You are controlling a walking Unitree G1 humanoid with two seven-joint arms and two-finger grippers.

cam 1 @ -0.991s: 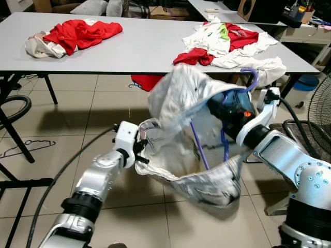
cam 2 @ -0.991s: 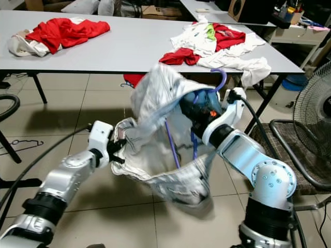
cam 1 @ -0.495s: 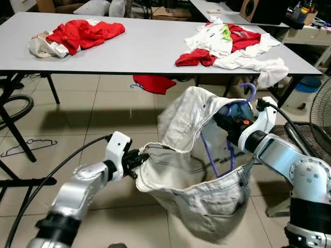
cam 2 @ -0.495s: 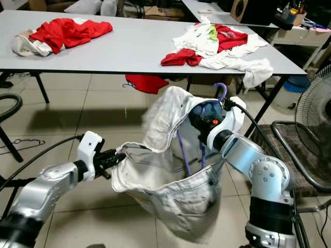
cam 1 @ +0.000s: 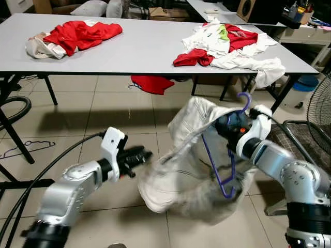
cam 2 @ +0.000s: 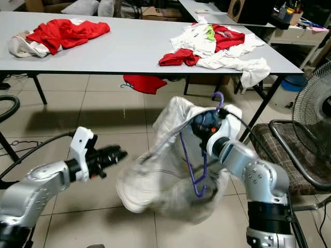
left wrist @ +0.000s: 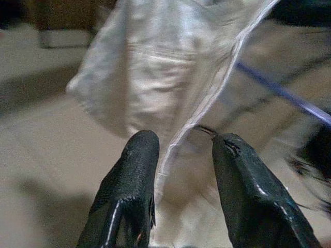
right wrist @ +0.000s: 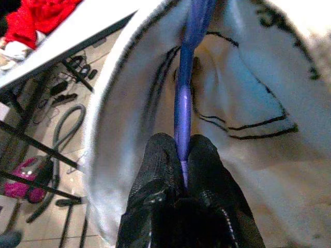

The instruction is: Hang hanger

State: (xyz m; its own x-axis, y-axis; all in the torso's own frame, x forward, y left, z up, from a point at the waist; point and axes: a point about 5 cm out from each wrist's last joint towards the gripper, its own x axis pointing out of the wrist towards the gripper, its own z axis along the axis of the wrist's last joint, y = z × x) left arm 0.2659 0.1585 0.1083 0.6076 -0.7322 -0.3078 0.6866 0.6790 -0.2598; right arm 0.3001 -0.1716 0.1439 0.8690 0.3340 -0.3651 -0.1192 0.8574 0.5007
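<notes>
A purple hanger (cam 1: 223, 164) hangs inside pale denim shorts (cam 1: 181, 170), its hook (cam 1: 245, 101) sticking up above them. My right gripper (cam 1: 231, 125) is shut on the hanger's neck; in the right wrist view the fingers (right wrist: 160, 170) pinch the purple bar (right wrist: 185, 98). The shorts droop from the hanger, blurred and sagging toward the floor. My left gripper (cam 1: 140, 154) is open just left of the shorts, holding nothing. In the left wrist view its two fingers (left wrist: 132, 175) stand apart with the cloth's edge (left wrist: 207, 98) just beyond them.
A grey table (cam 1: 139, 46) stands behind with a red and beige clothes pile (cam 1: 72, 35) at left and a white and red pile (cam 1: 230, 44) at right. A red garment (cam 1: 151, 82) lies under it. A chair (cam 1: 305, 139) and fan (cam 1: 323, 101) stand at right.
My left gripper has let go of the shorts' waistband and opened. The shorts have dropped and swung, now hanging from the hanger alone. My right gripper has lowered slightly.
</notes>
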